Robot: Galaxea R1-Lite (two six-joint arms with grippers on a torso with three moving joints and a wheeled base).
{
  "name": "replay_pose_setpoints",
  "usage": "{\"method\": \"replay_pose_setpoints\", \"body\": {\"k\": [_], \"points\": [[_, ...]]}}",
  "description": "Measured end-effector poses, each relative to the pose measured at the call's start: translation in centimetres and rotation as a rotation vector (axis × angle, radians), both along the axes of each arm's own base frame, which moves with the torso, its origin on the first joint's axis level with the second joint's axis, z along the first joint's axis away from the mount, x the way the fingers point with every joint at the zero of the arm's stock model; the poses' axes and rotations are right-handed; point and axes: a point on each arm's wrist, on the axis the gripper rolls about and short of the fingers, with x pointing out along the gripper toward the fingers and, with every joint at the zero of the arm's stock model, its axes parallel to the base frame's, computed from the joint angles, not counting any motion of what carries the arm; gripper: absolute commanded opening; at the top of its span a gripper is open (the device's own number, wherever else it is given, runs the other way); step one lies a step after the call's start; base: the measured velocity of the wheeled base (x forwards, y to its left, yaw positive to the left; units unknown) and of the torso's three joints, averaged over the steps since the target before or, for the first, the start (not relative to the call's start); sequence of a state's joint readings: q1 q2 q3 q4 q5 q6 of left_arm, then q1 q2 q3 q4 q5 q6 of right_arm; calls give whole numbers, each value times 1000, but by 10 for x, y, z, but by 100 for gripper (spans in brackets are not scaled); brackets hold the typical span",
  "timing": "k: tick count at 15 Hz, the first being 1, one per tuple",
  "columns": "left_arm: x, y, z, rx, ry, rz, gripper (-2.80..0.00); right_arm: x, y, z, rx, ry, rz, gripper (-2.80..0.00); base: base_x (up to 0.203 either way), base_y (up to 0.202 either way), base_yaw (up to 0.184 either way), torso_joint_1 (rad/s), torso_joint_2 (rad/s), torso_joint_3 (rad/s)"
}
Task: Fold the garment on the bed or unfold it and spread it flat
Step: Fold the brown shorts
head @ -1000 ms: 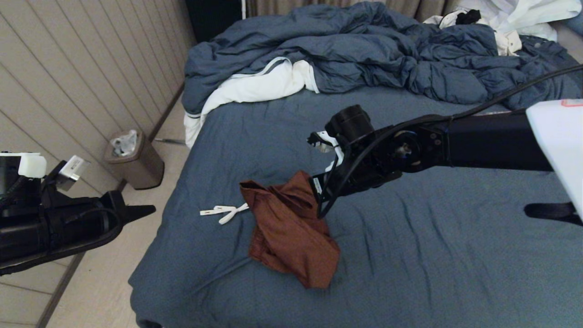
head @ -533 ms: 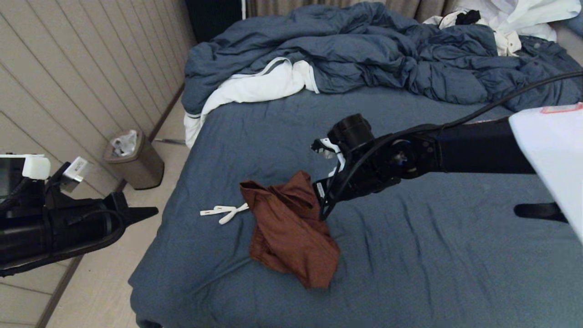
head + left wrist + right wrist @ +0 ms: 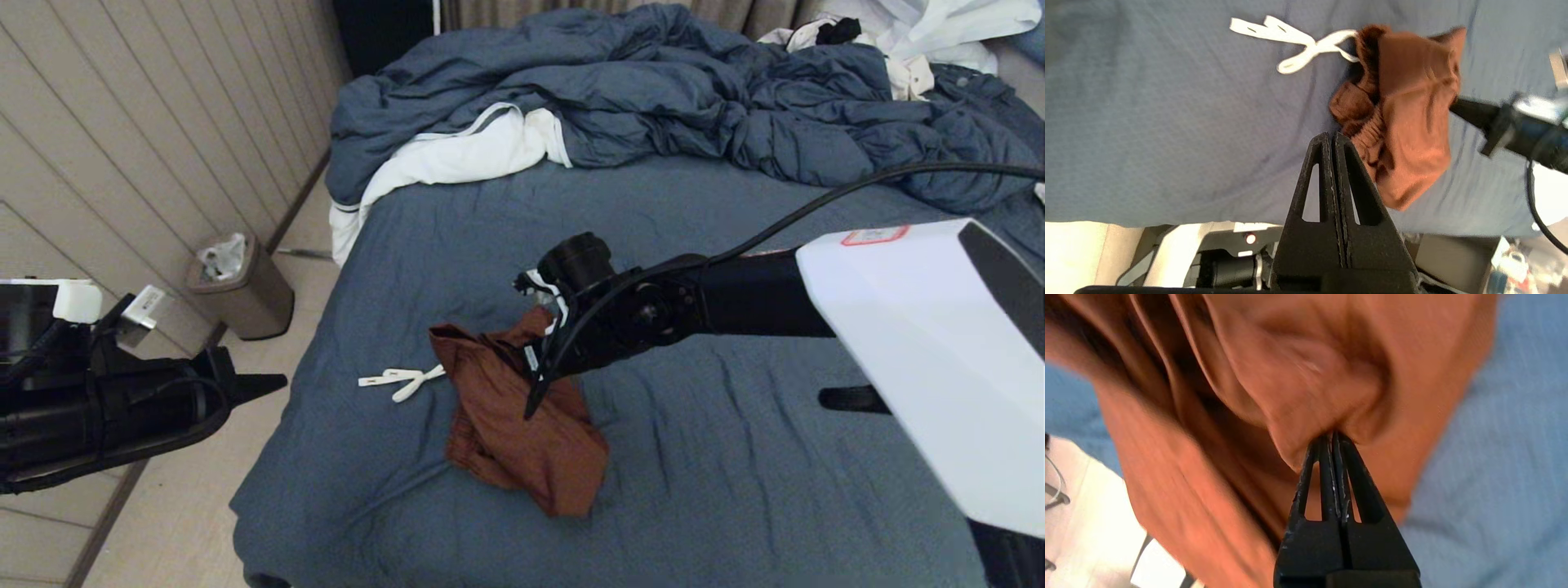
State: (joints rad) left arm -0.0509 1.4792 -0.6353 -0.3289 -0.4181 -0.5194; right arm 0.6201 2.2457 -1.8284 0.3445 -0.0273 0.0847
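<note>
Between right fingers [image 3: 1327, 457]: nothing.

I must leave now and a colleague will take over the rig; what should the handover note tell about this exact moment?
Right gripper: jaws shut, empty, above the heap's middle.
Left gripper: jaws shut, empty, off the bed's left edge, away from the shorts.
Shorts: crumpled heap on the bed, white drawstring trailing toward the left edge.
Done: nothing spread or folded.
Left: spread the shorts flat, or fold them.
</note>
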Motion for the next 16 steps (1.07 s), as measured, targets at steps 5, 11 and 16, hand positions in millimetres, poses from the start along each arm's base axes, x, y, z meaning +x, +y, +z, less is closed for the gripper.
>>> {"method": "replay_pose_setpoints", "body": {"k": [5, 11, 16], "points": [[1, 0, -2, 0, 10, 0, -280, 4, 47, -1, 89, -124, 65, -280, 0, 0, 0, 0, 0, 0], [2, 0, -4, 1, 17, 1, -280, -1, 68, 11, 192, -249, -3, -280, 0, 0, 0, 0, 0, 0], [3, 0, -4, 1, 18, 1, -280, -14, 51, 41, 204, -291, -42, -280, 0, 0, 0, 0, 0, 0]]}}
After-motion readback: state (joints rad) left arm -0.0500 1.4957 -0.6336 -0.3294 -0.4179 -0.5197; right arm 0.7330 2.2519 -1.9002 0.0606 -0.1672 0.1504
